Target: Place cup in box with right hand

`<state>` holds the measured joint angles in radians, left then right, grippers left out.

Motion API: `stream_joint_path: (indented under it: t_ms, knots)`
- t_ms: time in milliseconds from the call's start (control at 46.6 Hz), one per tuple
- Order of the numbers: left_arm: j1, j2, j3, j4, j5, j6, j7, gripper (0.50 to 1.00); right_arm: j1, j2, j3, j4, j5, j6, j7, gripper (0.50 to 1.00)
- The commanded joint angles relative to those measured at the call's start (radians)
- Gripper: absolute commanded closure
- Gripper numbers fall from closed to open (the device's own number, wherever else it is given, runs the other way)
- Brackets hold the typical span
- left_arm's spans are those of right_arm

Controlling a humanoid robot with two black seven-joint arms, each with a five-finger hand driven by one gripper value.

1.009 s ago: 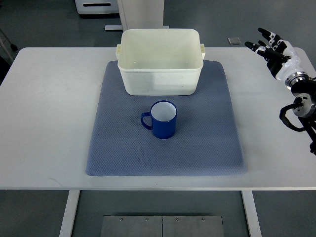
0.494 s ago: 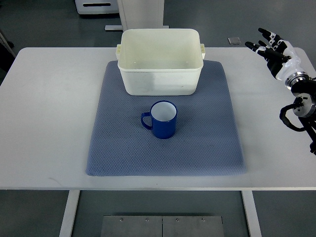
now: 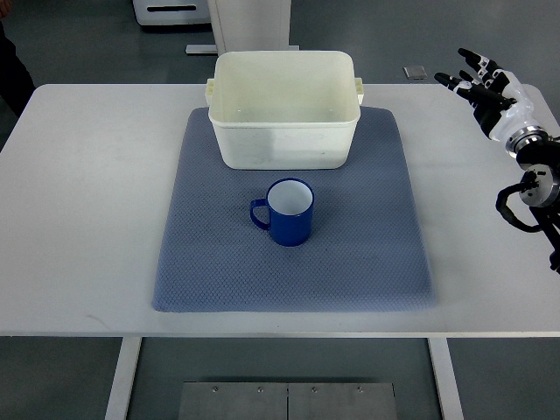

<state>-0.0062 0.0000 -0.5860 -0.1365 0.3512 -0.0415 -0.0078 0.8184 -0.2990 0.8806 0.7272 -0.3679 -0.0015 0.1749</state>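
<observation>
At the far left, a sliver of dark clothing cut off by the frame edge at about 10 o'clock, too little showing to tell more; sits further into view than half a second ago. White bench spanning the width, legs below only partly seen. Grey-blue mat lying flat across the middle, unmoved. Blue cup upright on the mat at centre, white inside, handle pointing to 9 o'clock, untouched and in the same spot as before. Cream box just beyond it at 12 o'clock, open top, back edge overhanging the mat, interior looking bare. Small dark item on the floor past the bench, too small to identify. Right robot hand at 2 o'clock over the bench's far corner, fingers spread apart and holding nothing, arm cut off by the right edge; pose almost unchanged. Well apart from the cup.
</observation>
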Motion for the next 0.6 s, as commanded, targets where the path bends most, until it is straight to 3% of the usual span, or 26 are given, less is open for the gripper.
stream_joint_path:
  t_ms: [0, 279, 579]
  knots:
    - [0.000, 0.000, 0.000, 0.000, 0.000, 0.000, 0.000, 0.500, 0.002, 0.001, 0.000, 0.000, 0.001, 0.001, 0.000, 0.500]
    - [0.000, 0.000, 0.000, 0.000, 0.000, 0.000, 0.000, 0.500, 0.027, 0.012, -0.006, 0.004, 0.000, 0.006, 0.003, 0.500]
    - [0.000, 0.000, 0.000, 0.000, 0.000, 0.000, 0.000, 0.500, 0.050, 0.012, -0.008, 0.069, -0.002, 0.109, 0.005, 0.500]
